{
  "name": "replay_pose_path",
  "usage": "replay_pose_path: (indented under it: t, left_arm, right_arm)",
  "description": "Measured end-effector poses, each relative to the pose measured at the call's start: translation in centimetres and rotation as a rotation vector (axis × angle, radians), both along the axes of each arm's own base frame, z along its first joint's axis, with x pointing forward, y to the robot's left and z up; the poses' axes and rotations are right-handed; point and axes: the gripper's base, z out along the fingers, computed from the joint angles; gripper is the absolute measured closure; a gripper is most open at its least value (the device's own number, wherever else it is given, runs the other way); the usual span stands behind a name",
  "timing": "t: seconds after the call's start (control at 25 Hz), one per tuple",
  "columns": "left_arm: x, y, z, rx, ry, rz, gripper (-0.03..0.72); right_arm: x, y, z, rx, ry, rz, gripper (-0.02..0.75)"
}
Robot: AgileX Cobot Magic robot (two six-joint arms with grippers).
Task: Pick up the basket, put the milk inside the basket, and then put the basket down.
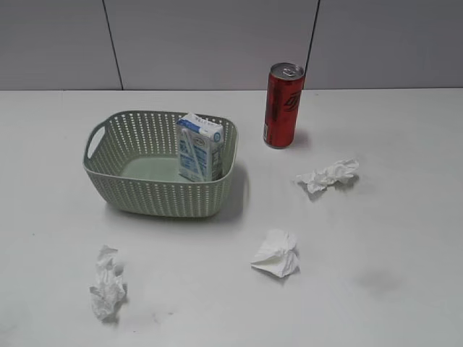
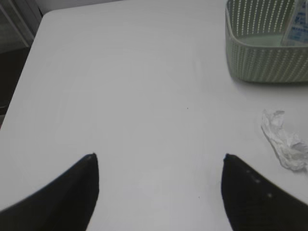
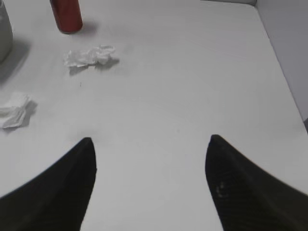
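Observation:
The sage-green basket rests on the white table, left of centre. The white-and-blue milk carton stands upright inside it, against its right wall. The left wrist view shows the basket at the top right with the milk in it. My left gripper is open and empty over bare table, well short of the basket. My right gripper is open and empty over bare table. Neither gripper shows in the exterior view.
A tall red can stands right of the basket and also shows in the right wrist view. Crumpled white tissues lie at the front left, front centre and right. A grey wall runs behind the table.

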Motion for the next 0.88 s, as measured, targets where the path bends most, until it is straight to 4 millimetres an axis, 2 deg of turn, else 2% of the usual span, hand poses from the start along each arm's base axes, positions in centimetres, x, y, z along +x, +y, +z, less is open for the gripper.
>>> replay_pose_path:
  t: [0.16,0.88]
  left_arm:
    - [-0.59,0.03,-0.01,-0.002,-0.039,0.002,0.100]
    - [-0.62,0.03,-0.01,-0.002,-0.041,0.002,0.101]
  right_arm:
    - [-0.14,0.12,0.00,0.014,-0.007,0.009,0.202]
    - [-0.15,0.20,0.00,0.021,-0.006,0.015,0.202]
